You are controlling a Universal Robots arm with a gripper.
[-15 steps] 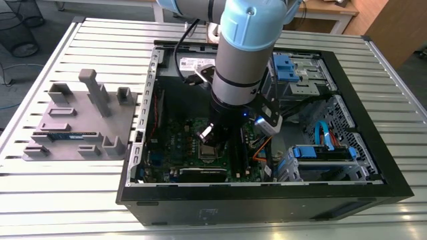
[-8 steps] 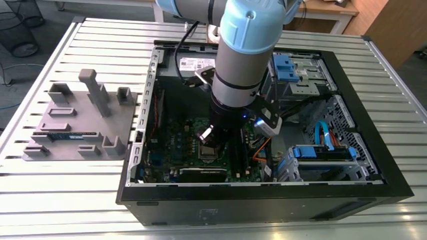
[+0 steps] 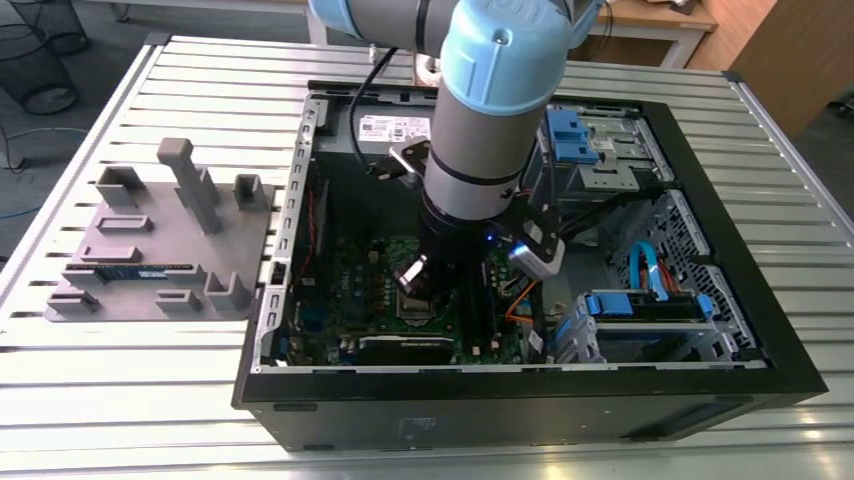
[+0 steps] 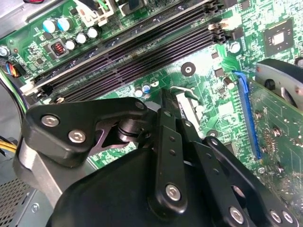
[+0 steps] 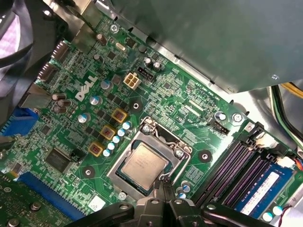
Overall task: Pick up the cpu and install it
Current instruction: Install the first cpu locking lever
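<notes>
The cpu (image 5: 142,165), a flat square chip with a silvery top, lies in the socket on the green motherboard (image 5: 75,118), with the silver socket frame (image 5: 163,137) around it. My gripper (image 5: 163,188) hangs just past one edge of the socket, its black fingers drawn together with nothing seen between them. In the second wrist view the gripper (image 4: 168,97) tip sits close to a thin metal lever (image 4: 182,90) of the socket. In the exterior view the gripper (image 3: 416,285) reaches down into the open computer case (image 3: 747,200) over the motherboard (image 3: 347,260).
Black memory slots (image 4: 132,56) run beside the socket, one holding a blue memory stick (image 5: 260,191). An expansion card (image 4: 279,118) stands close by. Drive bays and cables (image 3: 641,270) fill the case's right side. A grey fixture tray (image 3: 147,215) sits at the exterior view's left.
</notes>
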